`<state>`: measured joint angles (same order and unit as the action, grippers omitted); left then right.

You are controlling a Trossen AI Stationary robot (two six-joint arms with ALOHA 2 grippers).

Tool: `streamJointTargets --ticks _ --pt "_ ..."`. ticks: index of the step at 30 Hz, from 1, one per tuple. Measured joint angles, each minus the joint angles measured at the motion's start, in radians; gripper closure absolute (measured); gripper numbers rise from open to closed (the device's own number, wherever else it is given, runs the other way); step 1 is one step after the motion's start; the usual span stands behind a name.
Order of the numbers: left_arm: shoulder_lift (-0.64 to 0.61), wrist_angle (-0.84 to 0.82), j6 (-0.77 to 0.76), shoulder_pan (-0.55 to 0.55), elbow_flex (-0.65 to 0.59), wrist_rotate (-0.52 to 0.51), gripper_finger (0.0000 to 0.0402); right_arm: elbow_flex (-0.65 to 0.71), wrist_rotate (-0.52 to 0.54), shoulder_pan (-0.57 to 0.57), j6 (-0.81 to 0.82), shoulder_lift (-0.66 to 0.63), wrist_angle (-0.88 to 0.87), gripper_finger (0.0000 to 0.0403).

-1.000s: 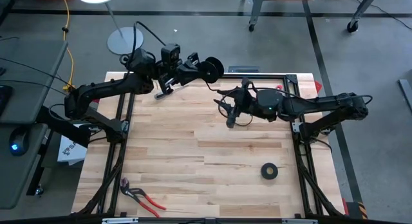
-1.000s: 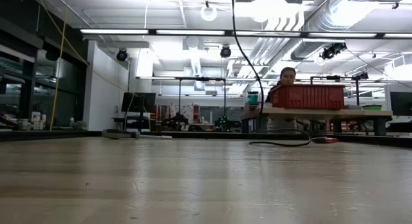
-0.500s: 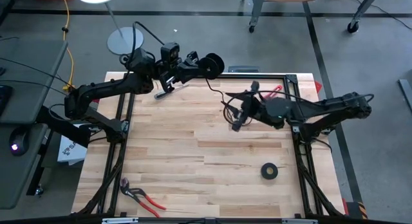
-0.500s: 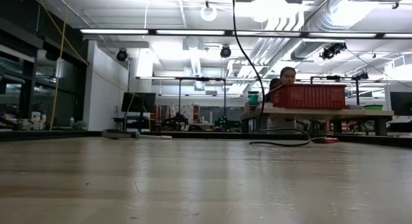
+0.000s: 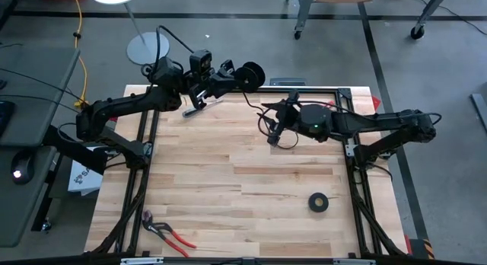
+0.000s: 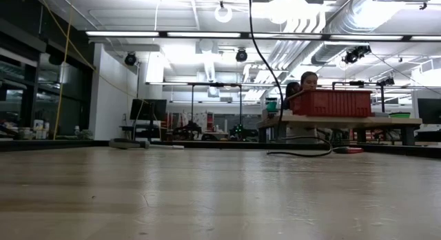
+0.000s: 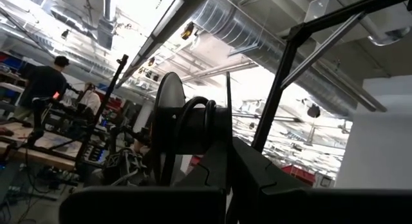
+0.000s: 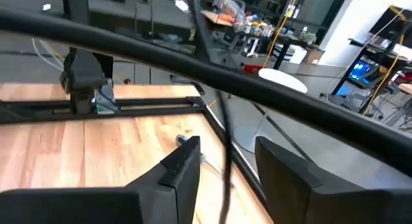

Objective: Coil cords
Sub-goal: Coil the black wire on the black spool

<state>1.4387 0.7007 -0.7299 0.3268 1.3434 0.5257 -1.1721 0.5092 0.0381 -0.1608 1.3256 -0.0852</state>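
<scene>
Progress: I judge early-mid. Part of the cord [image 5: 268,126] sits in small loops under my R gripper, but the rest runs loose across the table's back edge to the spool, so most coiling is left.

Cord loc: loops near back-centre of table [image 5: 228,181], just beside R gripper; a strand runs up and left toward the spool [image 5: 252,77]. In low view a black line hangs from above and a low loop lies on the wood far back [image 6: 300,152].

R gripper [image 5: 276,128]: over the loops, back-centre. R wrist view shows both fingers [image 8: 183,166] apart w/ a thin strand passing through the gap. Open, not clamped, as far as I can see.

L gripper [image 5: 228,73]: at back-left edge, holding the spool off the table. L wrist view shows fingers [image 7: 257,172] closed against the spool disc, cord wound on it.

Vs 0.5 s ago: R gripper has moved back left and toward the rear; loops shifted w/ it. L arm and spool unchanged.

Untouched: tape roll [image 5: 318,202] front-right, red pliers [image 5: 169,231] front-left.

Bkgd: person behind red bin [image 6: 330,103], not involved.
</scene>
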Motion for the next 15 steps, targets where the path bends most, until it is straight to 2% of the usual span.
streamJointTargets --ticks 4,9,15 --pt "0.000 0.000 0.003 0.000 0.000 -0.008 0.0401 0.001 -0.006 -0.009 0.019 0.025 -0.002 0.0293" --pt "0.000 0.000 0.009 0.001 0.000 -0.012 0.0401 0.001 0.003 0.007 0.096 0.019 -0.003 0.0387" --pt "-0.008 -0.013 0.001 0.034 0.000 -0.002 0.0401 0.001 0.056 0.063 0.160 -0.041 -0.030 0.0399"
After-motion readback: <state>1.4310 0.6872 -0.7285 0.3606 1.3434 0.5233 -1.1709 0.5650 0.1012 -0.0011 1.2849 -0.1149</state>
